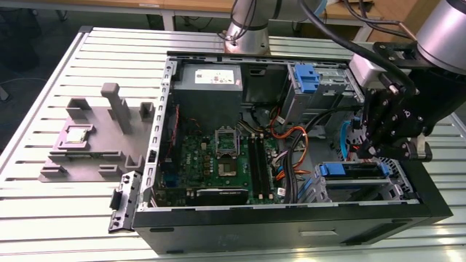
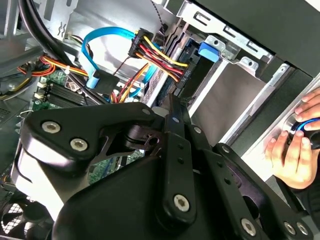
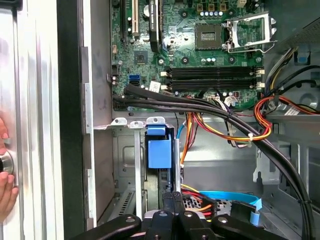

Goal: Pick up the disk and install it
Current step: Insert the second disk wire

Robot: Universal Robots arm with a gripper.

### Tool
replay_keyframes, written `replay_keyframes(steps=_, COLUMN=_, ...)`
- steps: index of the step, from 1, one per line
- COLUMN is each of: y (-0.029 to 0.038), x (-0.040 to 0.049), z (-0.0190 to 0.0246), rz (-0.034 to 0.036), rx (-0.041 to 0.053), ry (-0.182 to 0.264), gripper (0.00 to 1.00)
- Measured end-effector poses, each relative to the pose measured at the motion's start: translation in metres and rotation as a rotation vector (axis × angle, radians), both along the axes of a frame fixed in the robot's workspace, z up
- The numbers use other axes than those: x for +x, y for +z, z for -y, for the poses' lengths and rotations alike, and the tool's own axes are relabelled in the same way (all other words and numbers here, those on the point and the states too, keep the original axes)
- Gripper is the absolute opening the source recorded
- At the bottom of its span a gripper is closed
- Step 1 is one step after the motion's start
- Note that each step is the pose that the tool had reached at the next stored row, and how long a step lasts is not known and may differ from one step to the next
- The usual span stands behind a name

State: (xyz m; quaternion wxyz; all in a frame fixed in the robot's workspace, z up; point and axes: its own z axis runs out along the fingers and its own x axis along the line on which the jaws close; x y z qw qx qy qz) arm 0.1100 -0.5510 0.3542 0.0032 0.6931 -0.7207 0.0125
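Inside the computer case (image 1: 291, 229), the end effector (image 3: 173, 196) hangs with fingers together just beside the disk (image 3: 159, 154) seated in its bay.

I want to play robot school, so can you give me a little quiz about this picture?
1. True or false: the computer case is open, so its motherboard shows.
2. The gripper hangs over: A) the grey fixture, B) the case's side at the exterior view's right, C) bare table.
3. Fill in: in the first wrist view, the plastic piece in the drive bay is coloured ____.
Key: 1 true; 2 B; 3 blue.
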Motion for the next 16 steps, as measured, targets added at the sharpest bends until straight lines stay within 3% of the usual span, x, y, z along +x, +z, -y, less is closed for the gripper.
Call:
replay_keyframes(steps=6, y=0.0002, x=0.0000, z=-0.0086, rz=0.0000, rx=-0.0009, ry=0.000, gripper=0.10)
replay_keyframes(steps=11, y=0.0016, x=0.0000, z=-0.0115, rz=0.0000, rx=-0.0013, ry=0.000, gripper=0.10)
replay_keyframes(steps=16, y=0.0075, x=0.0000, z=-0.0148, rz=0.0000, rx=-0.0012, ry=0.000, gripper=0.10)
